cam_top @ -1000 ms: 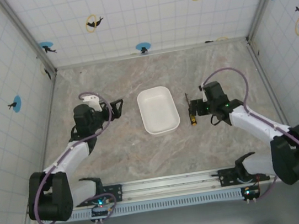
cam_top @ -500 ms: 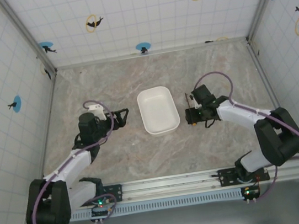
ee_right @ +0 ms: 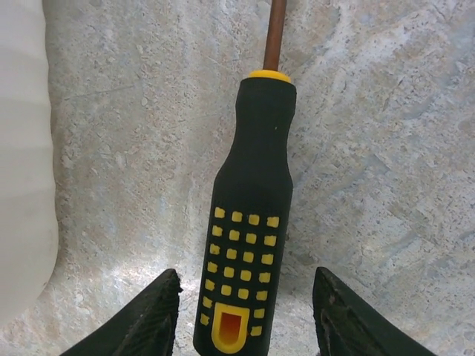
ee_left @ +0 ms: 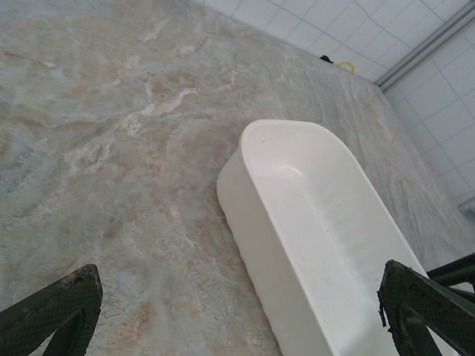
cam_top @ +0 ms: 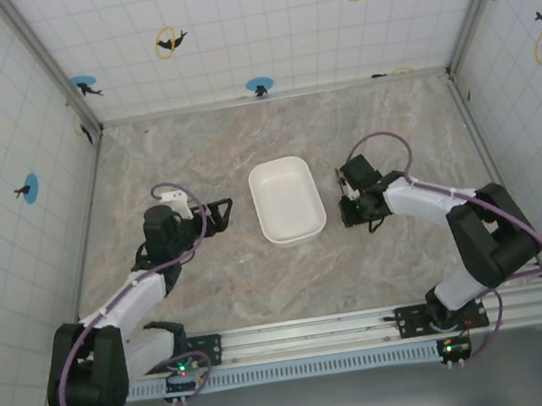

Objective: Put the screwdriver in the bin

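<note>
Since screwdriver (ee_right: pixel 249 215) is seen lying on table (cam_top: pixel 262 285) just right of bin (cam_top: pixel 287 199), nothing's binned yet. Handle straddled by right gripper (ee_right: pixel 246 297), half open, nothing clamped. Grasp, lift, drop-in all yet to be done.

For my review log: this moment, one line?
right gripper open, straddling screwdriver handle | screwdriver on table beside bin | left gripper open

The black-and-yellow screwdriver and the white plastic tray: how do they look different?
The black-handled, yellow-dotted screwdriver is slim and solid; the white rectangular plastic bin is broad, hollow and empty. The screwdriver lies between the open fingers of the right gripper; the bin is ungripped. Both rest on the marbled table.
</note>
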